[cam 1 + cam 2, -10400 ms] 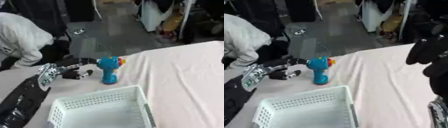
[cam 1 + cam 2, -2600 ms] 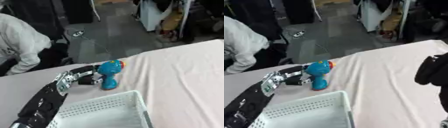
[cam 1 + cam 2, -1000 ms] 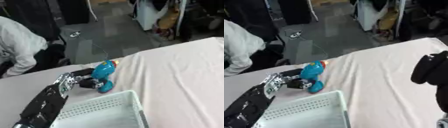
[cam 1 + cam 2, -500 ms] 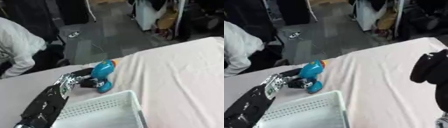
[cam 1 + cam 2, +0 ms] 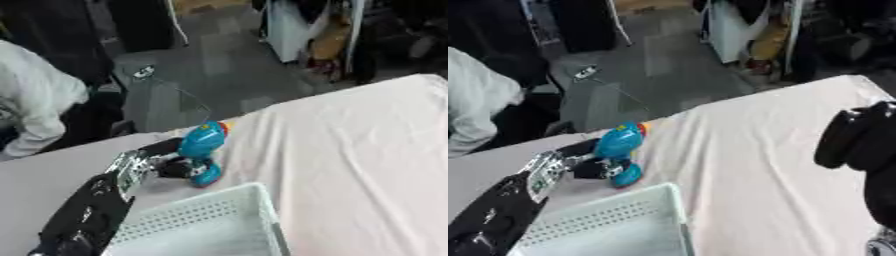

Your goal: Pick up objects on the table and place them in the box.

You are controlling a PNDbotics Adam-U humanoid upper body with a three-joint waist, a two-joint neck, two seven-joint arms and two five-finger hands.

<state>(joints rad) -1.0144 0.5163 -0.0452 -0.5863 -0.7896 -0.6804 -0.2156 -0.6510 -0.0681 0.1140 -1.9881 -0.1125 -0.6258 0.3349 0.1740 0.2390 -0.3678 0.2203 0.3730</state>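
A blue toy drill with an orange tip leans tilted just beyond the far edge of the white perforated box. My left hand comes in from the lower left, and its dark fingers lie open against the toy's handle. My right hand hangs at the right edge of the right eye view, away from the toy, with its dark fingers bent downward and nothing in them.
A pale pink cloth covers the table, with wide bare room to the right of the box. A person in white bends over at the far left, beyond the table. Floor and clutter lie past the far edge.
The toy drill has stayed tilted over against my open left hand since a second ago. The camera has also shifted a little.
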